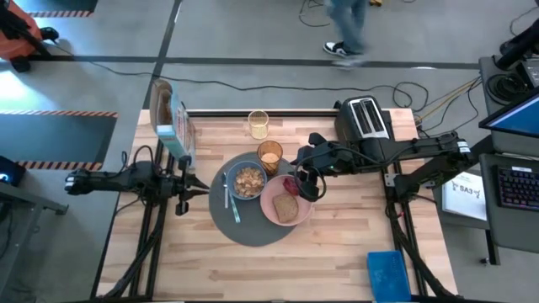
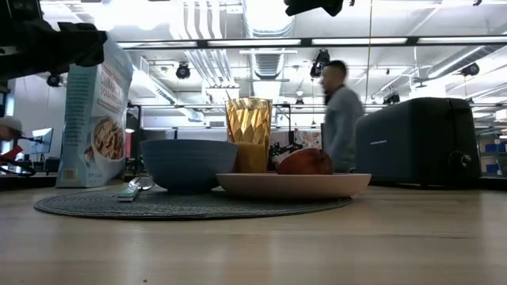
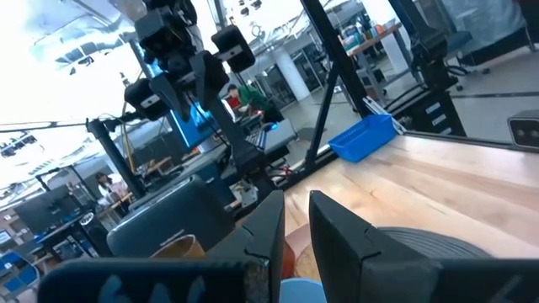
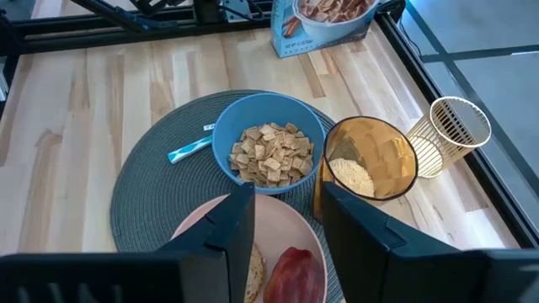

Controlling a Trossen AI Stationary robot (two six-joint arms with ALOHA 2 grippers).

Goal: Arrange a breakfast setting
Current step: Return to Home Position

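Observation:
The round dark-grey mat [image 1: 253, 225] lies mid-table. On it stand the blue bowl [image 1: 247, 180] of cereal squares and the pink plate [image 1: 274, 210], which holds the toast slice [image 1: 286, 207] and the red food piece [image 1: 290, 185]. The light-blue spoon [image 1: 229, 199] lies on the mat left of the bowl. The amber tumbler [image 1: 269, 156] stands at the mat's far edge. My right gripper [image 4: 288, 198] is open and empty, raised above the plate and the red piece [image 4: 295, 273]. My left gripper [image 1: 200, 188] hovers at the mat's left, with a narrow gap between its fingers.
A cereal box [image 1: 173, 126] stands at the far left, a clear glass [image 1: 258, 124] behind the tumbler, and the black toaster [image 1: 364, 118] at the far right. A blue bin [image 1: 387, 273] sits at the near right. A person [image 2: 341, 115] walks beyond the table.

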